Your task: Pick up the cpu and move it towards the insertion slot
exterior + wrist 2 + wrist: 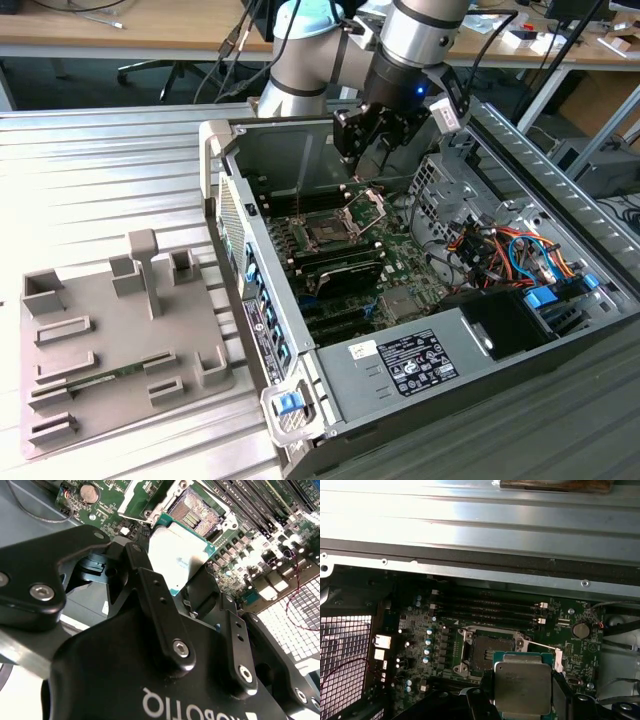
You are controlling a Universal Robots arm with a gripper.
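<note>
The cpu [177, 560], a small flat square chip with a pale metal top, sits between my black fingers [145, 575] in both wrist views, and my gripper [175, 575] is shut on its edges. It hangs a little above the motherboard, close beside the insertion slot [197, 510]. In the first wrist view the cpu [522, 687] overlaps one corner of the open dark insertion slot [487, 652]. In the exterior view my gripper [372, 140] is inside the open computer case, above and behind the insertion slot [328, 232], whose hinged plate [365, 208] stands raised.
The case's rear wall [290, 150] and drive cage [440, 185] flank the gripper. Coloured cables [500, 250] and a power supply [420, 360] lie at the exterior view's right. A grey tray [200, 310] with a green memory stick [100, 378] rests on the metal table at the left.
</note>
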